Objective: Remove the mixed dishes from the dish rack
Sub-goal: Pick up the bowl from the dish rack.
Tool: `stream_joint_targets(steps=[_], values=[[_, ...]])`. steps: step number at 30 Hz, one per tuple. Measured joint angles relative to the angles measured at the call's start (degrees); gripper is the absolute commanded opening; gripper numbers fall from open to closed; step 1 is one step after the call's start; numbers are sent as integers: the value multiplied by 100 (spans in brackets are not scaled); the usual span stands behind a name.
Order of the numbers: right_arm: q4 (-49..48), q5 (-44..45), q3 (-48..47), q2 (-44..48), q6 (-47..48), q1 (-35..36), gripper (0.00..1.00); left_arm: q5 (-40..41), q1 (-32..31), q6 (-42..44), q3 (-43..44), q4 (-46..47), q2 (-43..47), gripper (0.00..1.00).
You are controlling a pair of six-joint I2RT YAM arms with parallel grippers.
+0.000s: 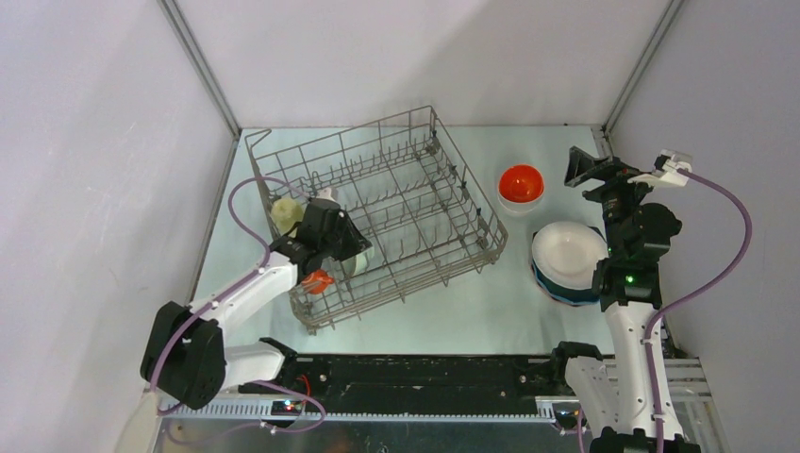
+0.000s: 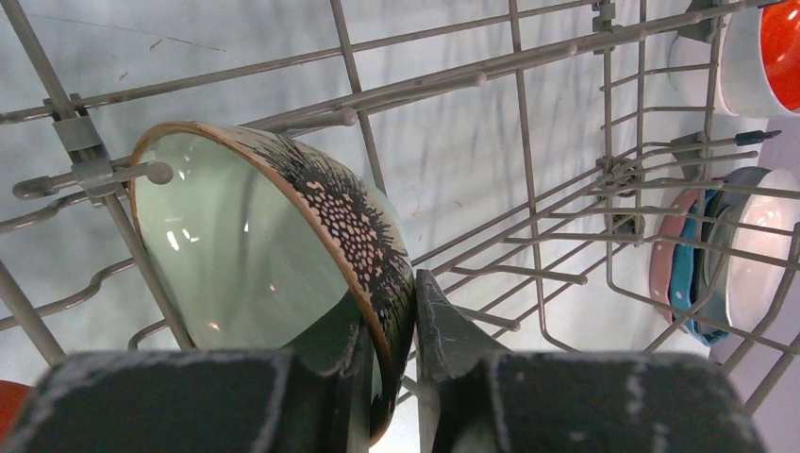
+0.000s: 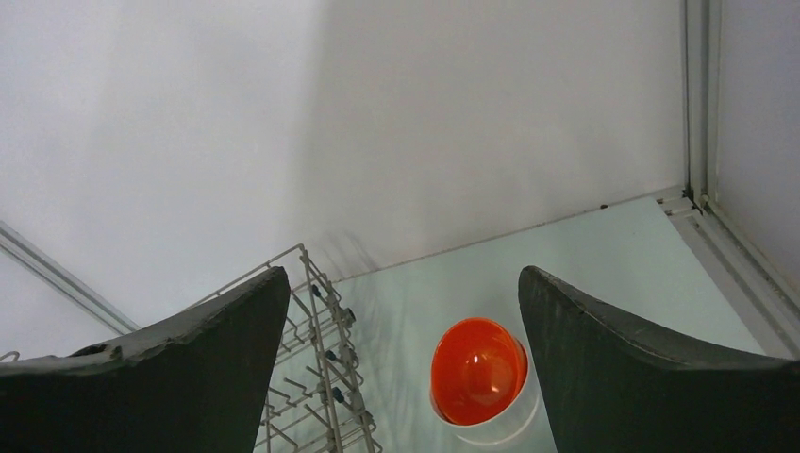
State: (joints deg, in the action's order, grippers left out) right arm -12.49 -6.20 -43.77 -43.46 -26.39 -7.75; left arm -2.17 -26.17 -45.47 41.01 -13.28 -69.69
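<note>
Your left gripper [image 2: 391, 330] pinches the rim of the pale green, black-speckled ceramic bowl [image 2: 245, 255], which stands on edge in the grey wire dish rack [image 1: 406, 193] near the worktop's left edge, so probably lift up along the tines.

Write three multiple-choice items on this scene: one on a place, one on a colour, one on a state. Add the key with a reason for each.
1. Where is the orange bowl?
A. on the table, right of the dish rack
B. inside the rack
C. in a gripper

2. What colour is the inside of the patterned bowl that the left gripper pinches by the rim?
A. orange
B. pale green
C. blue

3. How is the right gripper?
A. shut on a plate
B. shut on a rack wire
C. open, holding nothing

Key:
1 A, since the top view shows it on the table beyond the rack's right wall.
2 B, since the left wrist view shows a glossy pale green interior.
3 C, since the right wrist view shows its fingers wide apart with nothing between them.
</note>
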Motion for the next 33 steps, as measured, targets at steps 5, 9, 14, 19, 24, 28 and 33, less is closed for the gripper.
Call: stream_joint_targets(steps=[5,9,14,19,24,28,33], values=[[-2,-81,0,0,-11,0,94,4,0,-13,-81,-26,166,0],[-2,-236,0,2,-20,0,94,4,-7,24,-151,-199,625,0],[-2,-326,0,26,-20,0,95,37,0,205,-369,-433,1257,0],[-4,-468,0,26,-20,0,94,-203,-87,439,-376,-776,1947,0],[-63,-721,0,-63,-22,0,95,-107,-90,730,-210,-175,2527,0],[-90,-922,0,-136,-22,0,94,20,-52,975,-42,79,2529,0],[-162,-1165,0,-151,-22,0,92,-107,-52,1325,125,136,2323,0]])
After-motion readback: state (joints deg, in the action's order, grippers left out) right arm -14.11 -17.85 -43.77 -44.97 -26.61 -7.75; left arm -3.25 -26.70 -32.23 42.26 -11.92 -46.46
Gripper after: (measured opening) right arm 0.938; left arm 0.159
